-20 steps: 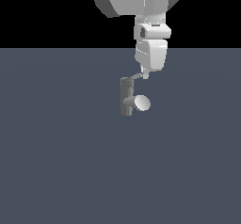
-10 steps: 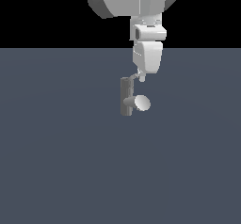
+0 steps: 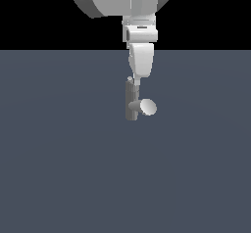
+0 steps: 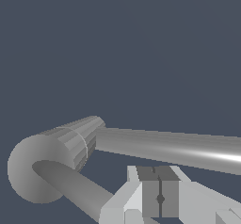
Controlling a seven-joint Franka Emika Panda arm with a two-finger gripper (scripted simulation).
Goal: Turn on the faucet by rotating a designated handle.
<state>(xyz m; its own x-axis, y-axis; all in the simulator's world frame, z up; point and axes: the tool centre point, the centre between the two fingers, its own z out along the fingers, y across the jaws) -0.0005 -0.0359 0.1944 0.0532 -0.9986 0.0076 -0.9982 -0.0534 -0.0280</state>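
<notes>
Since the earlier frame: arm shifted toward the exterior view's left, above the faucet [image 3: 131, 100] | gripper [image 4: 160, 198] fingers pressed together, nothing grasped, beside the handle [image 4: 188, 150] | step: handle being pushed round | next: further sideways push judged needed to rotate it.

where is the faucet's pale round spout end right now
In the exterior view, the pale round disc end of the stubby spout sits near the middle, on the exterior view's right of the dark grey upright faucet post, just below the white gripper.
</notes>
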